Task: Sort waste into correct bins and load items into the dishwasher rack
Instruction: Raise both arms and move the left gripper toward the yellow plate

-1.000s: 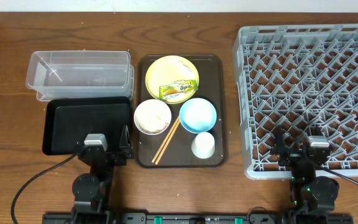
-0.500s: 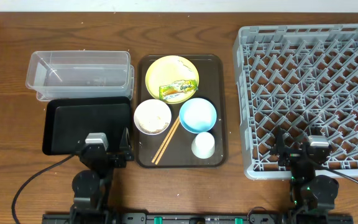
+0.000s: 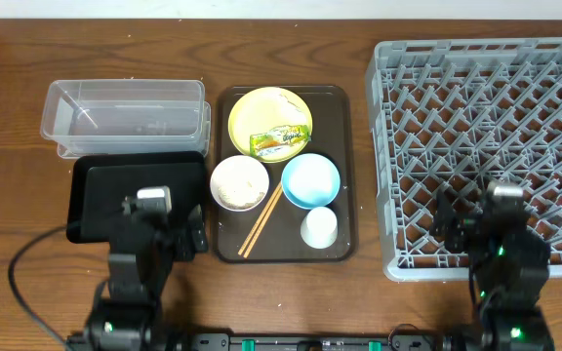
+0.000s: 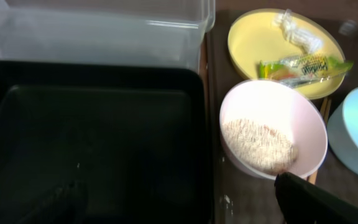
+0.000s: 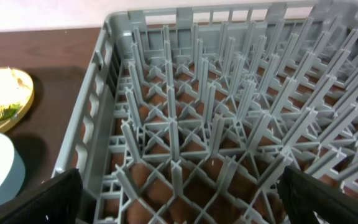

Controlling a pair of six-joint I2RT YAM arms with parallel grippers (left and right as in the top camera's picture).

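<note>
Both arms are poised and nothing is held. The left gripper [image 4: 185, 202] spreads wide over the black tray [image 3: 115, 185], and the right gripper [image 5: 182, 202] is just as wide above the dishwasher rack [image 3: 486, 117], at its 6 o'clock edge.

The snack wrapper [image 3: 279, 142] lies at 5 o'clock on the yellow plate [image 3: 261, 105], which sits at the 12 o'clock end of the brown serving tray [image 3: 350, 146]. It looks feather-light, crinkly and probably slick. I'd pinch a crimped end or the raised middle fold, because the flat film could slip away.

The rice crumbs [image 4: 257, 144] are heaped loose in the whitish-pink bowl [image 3: 239, 182], at 9 o'clock from the blue bowl [image 3: 310, 179]. They can't be pinched, so I'd grip the hard, smooth rim and tip the bowl out.

The clear tub [image 3: 125, 117] waits at 12 o'clock of the black tray.
</note>
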